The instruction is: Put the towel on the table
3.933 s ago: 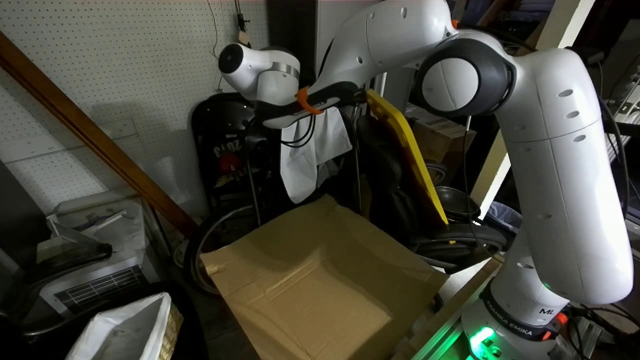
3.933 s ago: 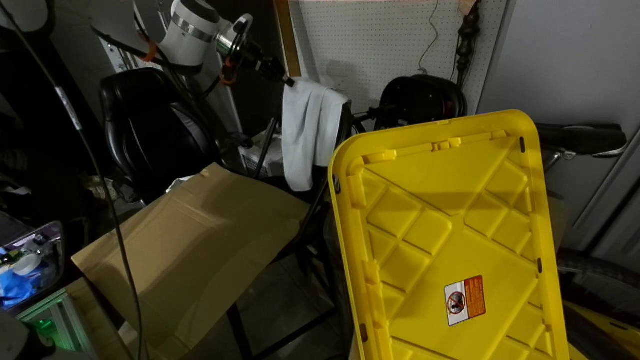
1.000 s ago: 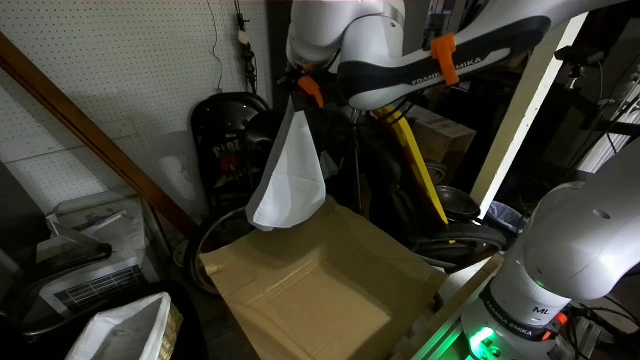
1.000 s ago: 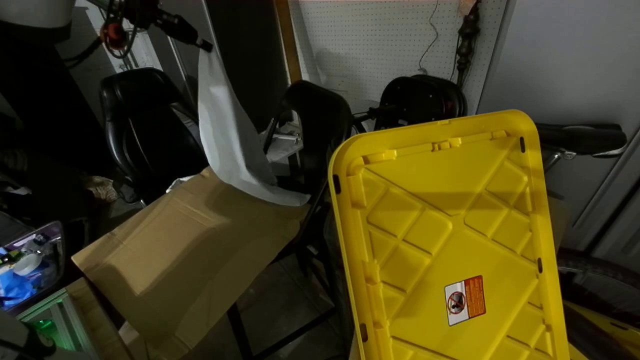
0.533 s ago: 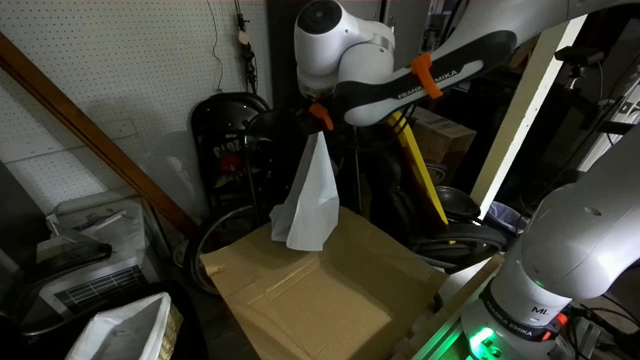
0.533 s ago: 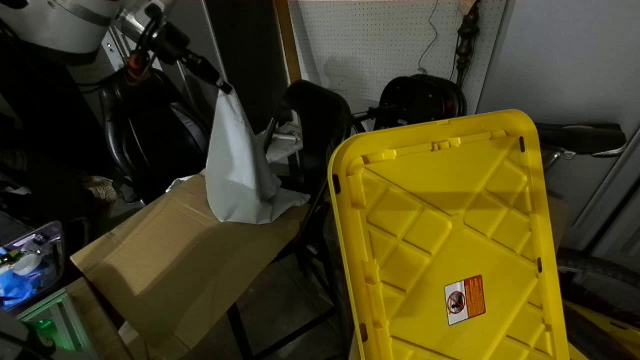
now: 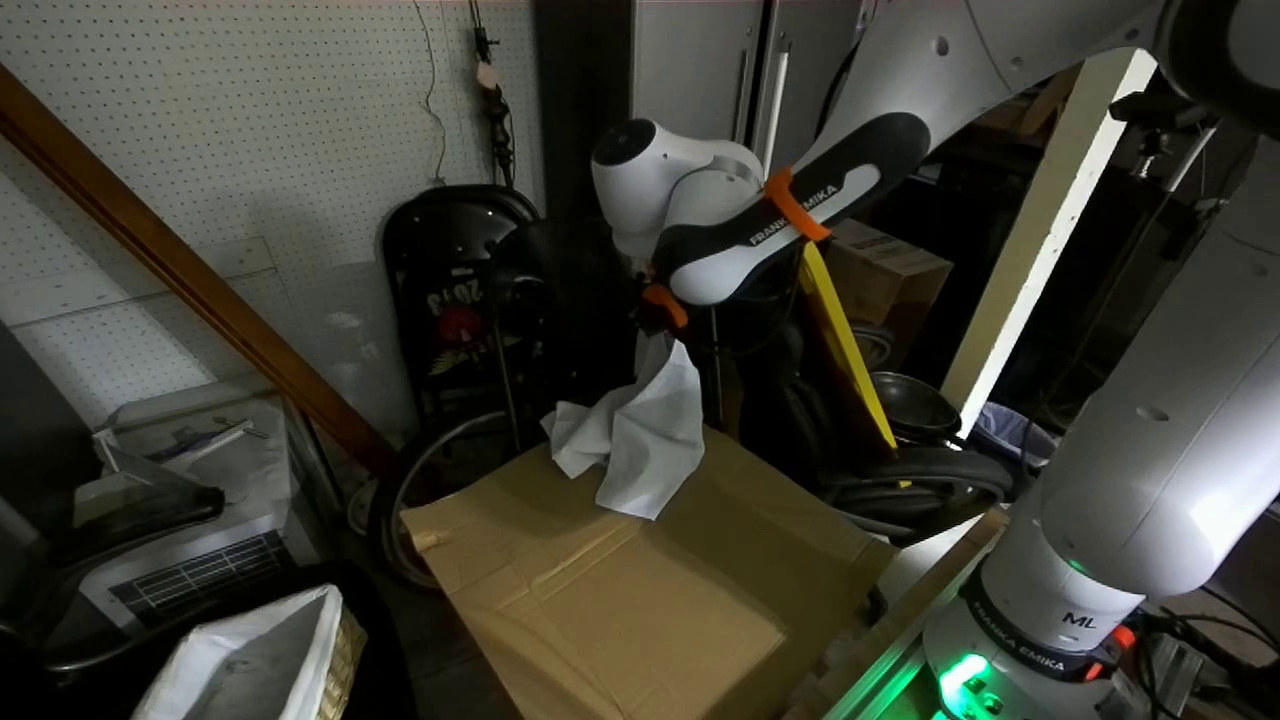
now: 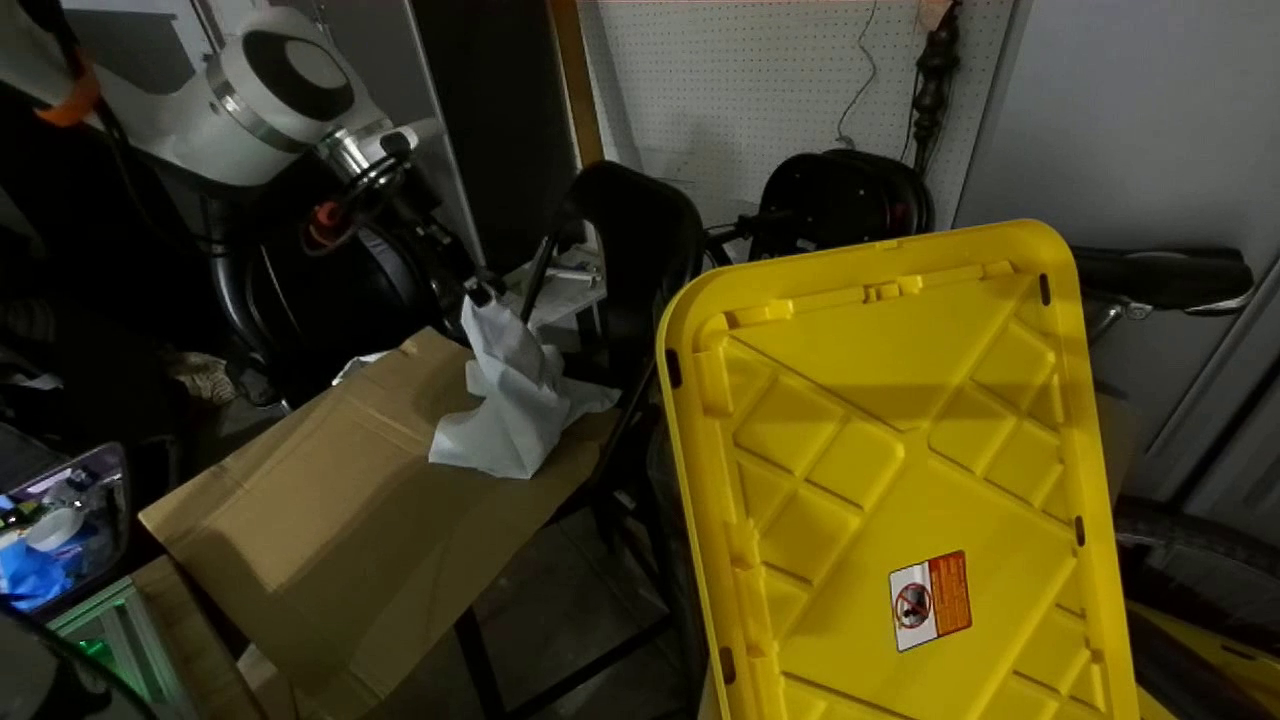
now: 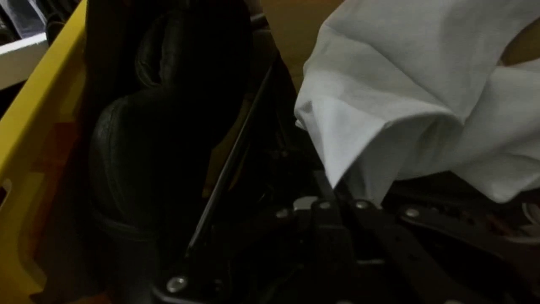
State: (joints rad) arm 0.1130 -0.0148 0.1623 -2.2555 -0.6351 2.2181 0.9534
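Lower than half a second ago, the gripper [image 8: 480, 291] has come down toward the table [image 8: 350, 540], and the towel [image 8: 510, 410], taller and smoother then, now slumps in loose folds. Nearest in an exterior view are a white-lined basket [image 7: 343, 660] and the robot base [image 7: 1040, 600], a green light glowing low on it; in an exterior view a big yellow lid [image 8: 900, 440] with a warning label takes up the near side.

Next comes the table, a flat, creased, tan sheet. On its far part, in both exterior views, sits the towel, white to pale grey: its lower folds rest on the surface, while its upper part rises to a peak at the gripper. In the wrist view the fingers [image 9: 327, 219] are drawn close together, the tip of the cloth pinched at their ends, though the spot is dark.

Just behind the towel stands a black chair [image 8: 640, 230]; one end of the cloth reaches the table's edge beside it, and whether the two touch I cannot tell. Farther back are a padded black seat [image 8: 320, 310], folded black chairs [image 7: 440, 225], and a wooden beam [image 7: 200, 282] slanting before a white pegboard wall [image 7: 270, 100].
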